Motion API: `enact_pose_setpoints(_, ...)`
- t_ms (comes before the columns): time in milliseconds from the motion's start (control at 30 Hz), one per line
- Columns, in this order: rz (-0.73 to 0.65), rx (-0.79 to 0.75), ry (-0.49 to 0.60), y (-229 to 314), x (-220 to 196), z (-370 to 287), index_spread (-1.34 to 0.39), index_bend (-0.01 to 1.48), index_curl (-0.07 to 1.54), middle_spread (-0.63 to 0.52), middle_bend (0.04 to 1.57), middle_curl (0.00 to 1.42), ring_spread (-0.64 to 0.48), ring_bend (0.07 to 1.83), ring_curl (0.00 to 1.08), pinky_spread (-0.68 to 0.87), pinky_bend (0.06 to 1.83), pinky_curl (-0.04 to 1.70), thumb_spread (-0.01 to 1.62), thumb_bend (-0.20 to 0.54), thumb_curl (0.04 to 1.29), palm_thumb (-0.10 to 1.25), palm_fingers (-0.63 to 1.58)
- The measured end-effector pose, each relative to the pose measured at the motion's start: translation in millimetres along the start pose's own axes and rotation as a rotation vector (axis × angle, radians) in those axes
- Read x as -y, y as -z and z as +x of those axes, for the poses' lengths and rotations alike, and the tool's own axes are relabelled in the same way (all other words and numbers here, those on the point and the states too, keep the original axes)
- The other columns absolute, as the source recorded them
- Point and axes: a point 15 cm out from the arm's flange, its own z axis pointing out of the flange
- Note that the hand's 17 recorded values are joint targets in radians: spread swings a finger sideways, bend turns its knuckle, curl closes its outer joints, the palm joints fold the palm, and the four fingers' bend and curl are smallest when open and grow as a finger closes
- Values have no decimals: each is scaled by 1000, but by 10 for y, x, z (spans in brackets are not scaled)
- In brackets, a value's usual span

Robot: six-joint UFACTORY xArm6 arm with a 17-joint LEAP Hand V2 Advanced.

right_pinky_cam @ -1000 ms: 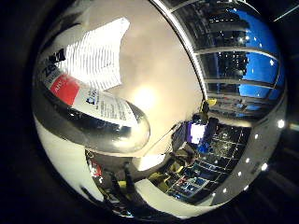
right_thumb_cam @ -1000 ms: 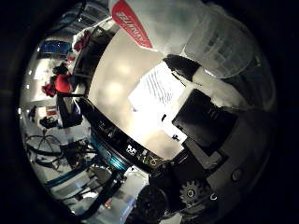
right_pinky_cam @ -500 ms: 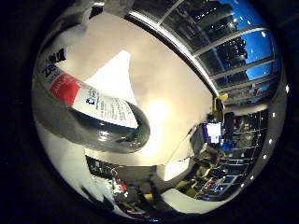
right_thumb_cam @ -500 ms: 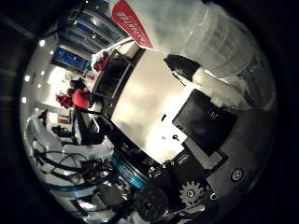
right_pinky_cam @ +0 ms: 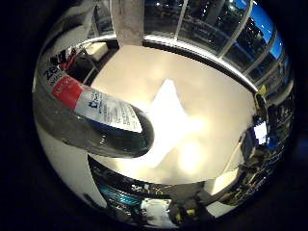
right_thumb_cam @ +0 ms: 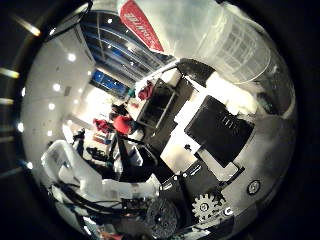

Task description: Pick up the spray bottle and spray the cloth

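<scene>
Little-finger-side palm view: spray bottle (right_pinky_cam: 103, 122) fills one side, close against the palm, its labelled body lifted clear above the pale table (right_pinky_cam: 216, 110). White cloth (right_pinky_cam: 166, 120) lies flat on the table below, well apart from the bottle. Thumb-side palm view: hand (right_thumb_cam: 215, 130) curled round the clear bottle body, white-and-black fingers (right_thumb_cam: 200, 70) pressed against it.

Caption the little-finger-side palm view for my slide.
Clear plastic spray bottle with red-and-white label held close to the palm, white cloth on the pale table beyond.
</scene>
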Motion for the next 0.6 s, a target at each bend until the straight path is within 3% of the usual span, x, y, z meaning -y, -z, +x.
enact_pose_setpoints(367, 148, 228, -52, -291, 93, 48, -232, 1113, 908, -103, 1431, 694, -231, 1357, 837, -154, 1017, 1584, 790, -17, 877, 1023, 1118)
enact_pose_setpoints(600, 150, 326, -72, -585, 10, 98, -232, 1113, 908, -102, 1434, 691, -231, 1352, 837, -154, 1016, 1584, 790, -17, 871, 1018, 1118)
